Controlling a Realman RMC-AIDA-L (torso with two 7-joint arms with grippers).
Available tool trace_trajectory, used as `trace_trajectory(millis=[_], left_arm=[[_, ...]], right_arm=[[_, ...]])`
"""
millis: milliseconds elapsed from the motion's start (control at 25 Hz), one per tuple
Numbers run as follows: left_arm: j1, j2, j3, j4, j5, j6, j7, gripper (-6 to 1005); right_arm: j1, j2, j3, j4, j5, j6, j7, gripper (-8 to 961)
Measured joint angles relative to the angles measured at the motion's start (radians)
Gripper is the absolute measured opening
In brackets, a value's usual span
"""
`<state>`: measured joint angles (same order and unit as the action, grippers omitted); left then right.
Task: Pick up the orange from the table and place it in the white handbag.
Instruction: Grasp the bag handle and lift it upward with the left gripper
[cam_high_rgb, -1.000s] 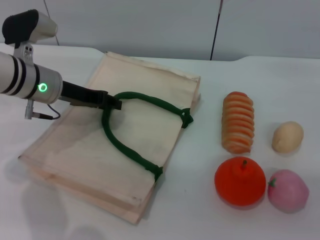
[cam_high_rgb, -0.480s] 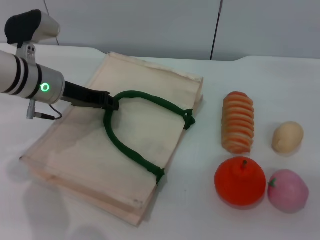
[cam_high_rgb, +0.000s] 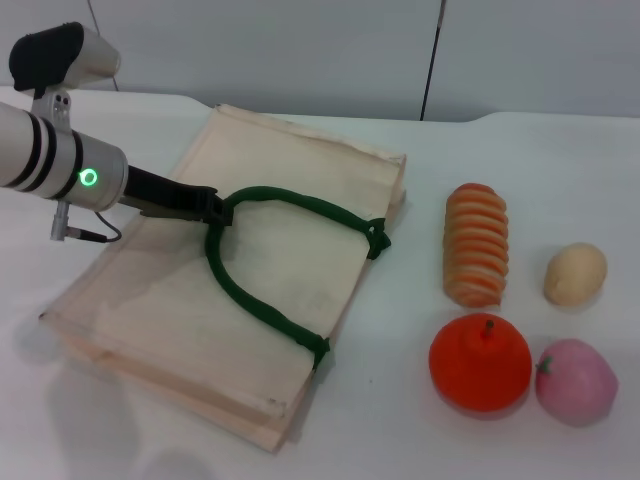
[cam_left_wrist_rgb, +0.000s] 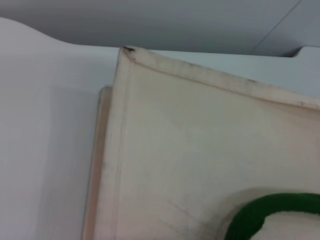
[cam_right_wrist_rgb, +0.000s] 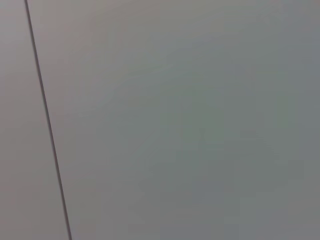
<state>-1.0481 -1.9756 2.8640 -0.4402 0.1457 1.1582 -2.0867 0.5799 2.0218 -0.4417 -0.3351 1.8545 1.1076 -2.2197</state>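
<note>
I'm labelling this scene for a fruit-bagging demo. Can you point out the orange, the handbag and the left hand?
orange (cam_high_rgb: 480, 362), head view, middle of its front.
handbag (cam_high_rgb: 280, 160), head view, bare fabric near its far edge.
left hand (cam_high_rgb: 218, 209), head view, its tips at the green handle.

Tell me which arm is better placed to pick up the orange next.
Probably the right. The orange lies on the robot's right side of the table, while the left gripper is busy at the green handle of the white handbag. The right gripper is not in view.
</note>
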Motion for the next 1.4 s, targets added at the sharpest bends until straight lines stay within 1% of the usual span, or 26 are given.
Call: trace_trajectory(millis=[80, 440, 680, 840, 1000, 1080, 1120, 1160, 1200, 1400], left_arm=[[0.0, 0.001, 0.0, 0.0, 0.0, 0.0, -0.003, 144], [0.011, 0.007, 0.0, -0.008, -0.03, 0.001, 0.0, 131], [0.024, 0.008, 0.0, -0.019, -0.112, 0.041, 0.04, 122], [0.034, 0.009, 0.0, -0.079, -0.194, 0.127, 0.078, 121], [0.04, 0.0, 0.0, -0.151, -0.275, 0.225, 0.111, 121], [0.047, 0.0, 0.0, -0.183, -0.331, 0.291, 0.129, 120], [0.052, 0.001, 0.0, -0.197, -0.357, 0.323, 0.136, 120], [0.06, 0.005, 0.0, -0.23, -0.414, 0.391, 0.145, 120], [0.06, 0.005, 0.0, -0.23, -0.414, 0.391, 0.145, 120], [0.069, 0.006, 0.0, -0.325, -0.512, 0.517, 0.149, 120]], right_arm=[[0.0, 0.0, 0.0, 0.0, 0.0, 0.0, 0.0, 795], [-0.006, 0.0, 0.0, 0.0, 0.0, 0.0, 0.0, 794], [-0.009, 0.0, -0.003, -0.003, -0.004, 0.0, 0.016, 794], [-0.012, -0.005, -0.016, -0.009, -0.008, 0.001, 0.057, 794], [-0.024, -0.008, -0.02, -0.02, -0.011, 0.017, 0.077, 794], [-0.031, -0.01, -0.02, -0.033, -0.024, 0.029, 0.1, 794], [-0.033, -0.011, -0.02, -0.047, -0.045, 0.034, 0.124, 794], [-0.035, -0.012, -0.02, -0.068, -0.072, 0.037, 0.154, 794], [-0.037, -0.012, -0.02, -0.09, -0.106, 0.038, 0.188, 794], [-0.038, -0.012, -0.02, -0.177, -0.257, 0.074, 0.309, 793]])
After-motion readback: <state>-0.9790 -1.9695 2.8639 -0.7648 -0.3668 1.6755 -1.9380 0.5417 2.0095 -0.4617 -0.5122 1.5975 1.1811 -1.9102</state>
